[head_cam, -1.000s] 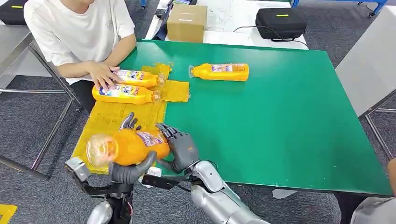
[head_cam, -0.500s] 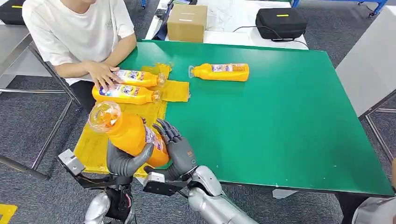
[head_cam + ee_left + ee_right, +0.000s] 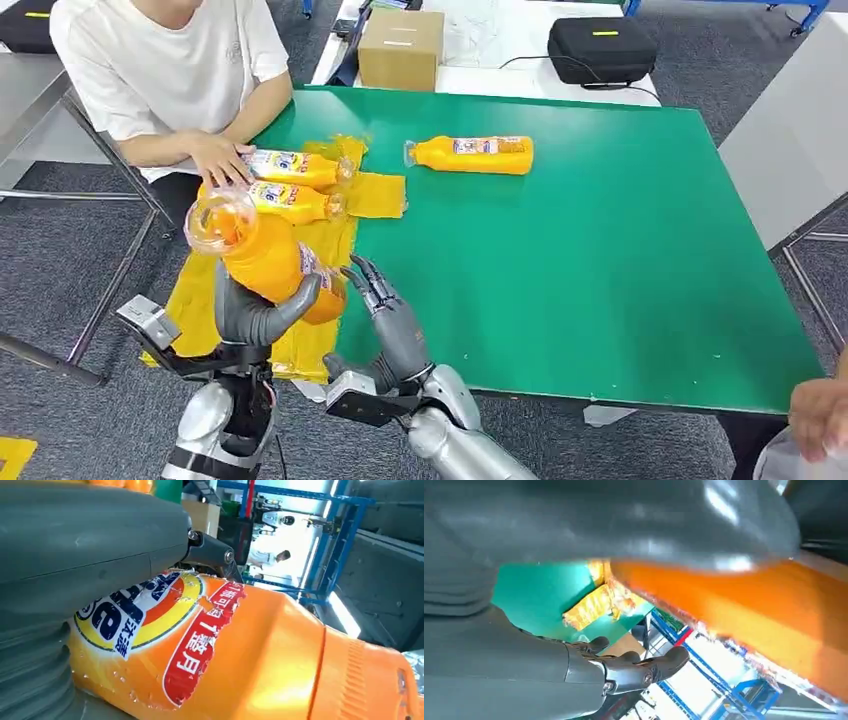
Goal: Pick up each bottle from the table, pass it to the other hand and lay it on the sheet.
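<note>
Covering green table (image 3: 600, 260): yellow sheet (image 3: 215, 280); grey carpet (image 3: 60, 270) below

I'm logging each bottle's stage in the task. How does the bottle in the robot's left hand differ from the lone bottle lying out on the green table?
The held bottle is gripped by the left hand, off the table and tilted; the lone bottle lies flat, untouched. The held bottle hangs over the yellow sheet; the lone one rests on the bare green table, beside the sheet. Both are orange with similar labels.

Silver arms, dark grey left hand (image 3: 255, 318), ribbed wrist covers
</note>
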